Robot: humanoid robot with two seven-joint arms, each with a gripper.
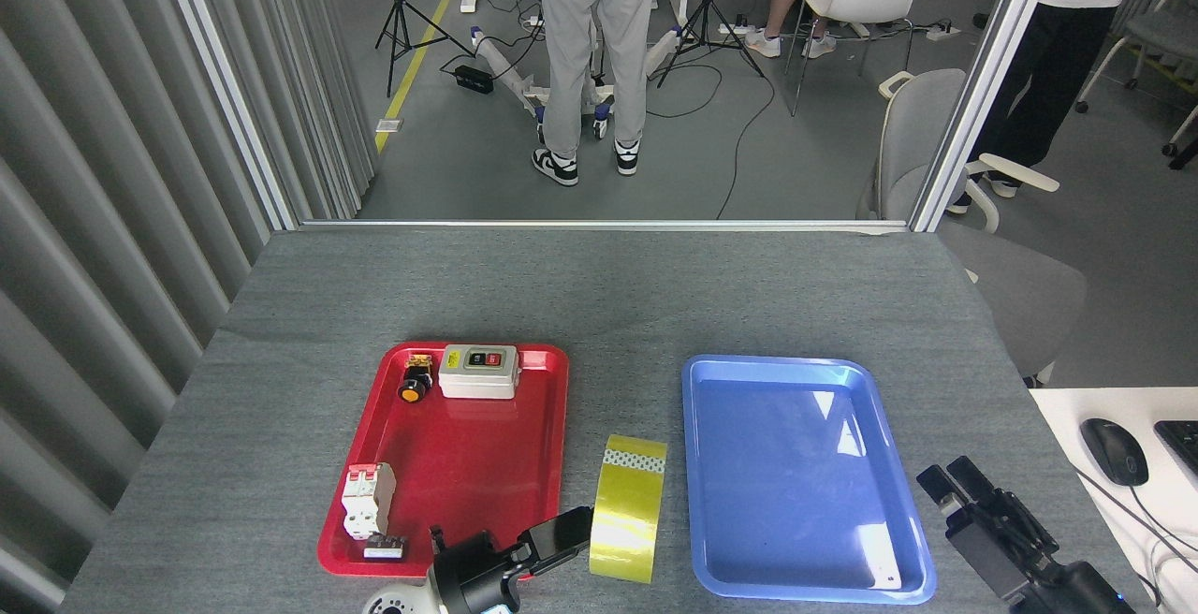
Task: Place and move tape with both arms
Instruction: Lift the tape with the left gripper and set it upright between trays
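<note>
The yellow tape [629, 513] stands on edge over the strip of grey table between the red tray [468, 474] and the blue tray [796, 483], near the front edge. My left gripper [582, 528] comes up from the bottom edge and is shut on the roll's left side; one black finger [558, 535] shows, the other is hidden by the roll. My right gripper [947, 481] sits at the bottom right, just off the blue tray's right rim, turned side-on and holding nothing; the gap between its fingers is not readable.
The red tray holds a yellow-capped push button [415, 384], a white switch box [479, 371] and a white circuit breaker [367, 500]. A computer mouse [1114, 450] lies on a white desk at right. People, chairs and tripods stand beyond the table's far edge.
</note>
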